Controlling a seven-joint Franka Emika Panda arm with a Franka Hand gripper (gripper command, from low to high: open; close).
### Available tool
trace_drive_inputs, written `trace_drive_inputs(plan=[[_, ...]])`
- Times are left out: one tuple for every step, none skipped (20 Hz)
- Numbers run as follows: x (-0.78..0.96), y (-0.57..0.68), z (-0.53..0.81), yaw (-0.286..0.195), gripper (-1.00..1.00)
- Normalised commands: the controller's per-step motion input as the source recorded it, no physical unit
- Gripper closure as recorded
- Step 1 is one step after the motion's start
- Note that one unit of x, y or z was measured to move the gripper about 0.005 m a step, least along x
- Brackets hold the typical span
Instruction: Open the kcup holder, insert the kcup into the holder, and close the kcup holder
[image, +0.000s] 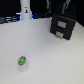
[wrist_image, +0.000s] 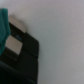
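Holder's (image: 64, 26) shut on the bench (image: 45, 60), so opening comes first; green-lidded kcup (image: 22, 61) waits well apart from it, upright; can't tell if the hand's apart or together.

A lab-like setup: plain white table (image: 45, 55), dark cluttered background.

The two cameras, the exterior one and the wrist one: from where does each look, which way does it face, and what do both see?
Exterior view: sits off the arm, raised, looking down across the white table at the kcup, the kcup holder and a white bottle-like object at the back; the robot's gripper fingers show at the top.
Wrist view: sits on the wrist, facing the table beside the black kcup holder; a blurred teal part at the edge may belong to the gripper.
Shared: the kcup holder and the table.
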Motion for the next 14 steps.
trace_drive_inputs(plan=[[-0.34, 0.73, -0.14, -0.149, -1.0], [-0.34, 0.72, -0.15, -0.154, -1.0], [-0.33, 0.7, -0.18, -0.155, -1.0], [-0.33, 0.69, -0.21, -0.157, -1.0], [-0.32, 0.68, -0.22, -0.158, -1.0], [-0.31, 0.67, -0.24, -0.158, -1.0], [-0.3, 0.64, -0.27, -0.158, -1.0], [-0.29, 0.62, -0.28, -0.159, -1.0], [-0.29, 0.61, -0.29, -0.161, -1.0], [-0.26, 0.58, -0.3, -0.163, -1.0], [-0.27, 0.56, -0.31, -0.158, -1.0], [-0.28, 0.55, -0.32, -0.16, -1.0], [-0.27, 0.53, -0.33, -0.16, -1.0], [-0.26, 0.51, -0.35, -0.161, -1.0]])
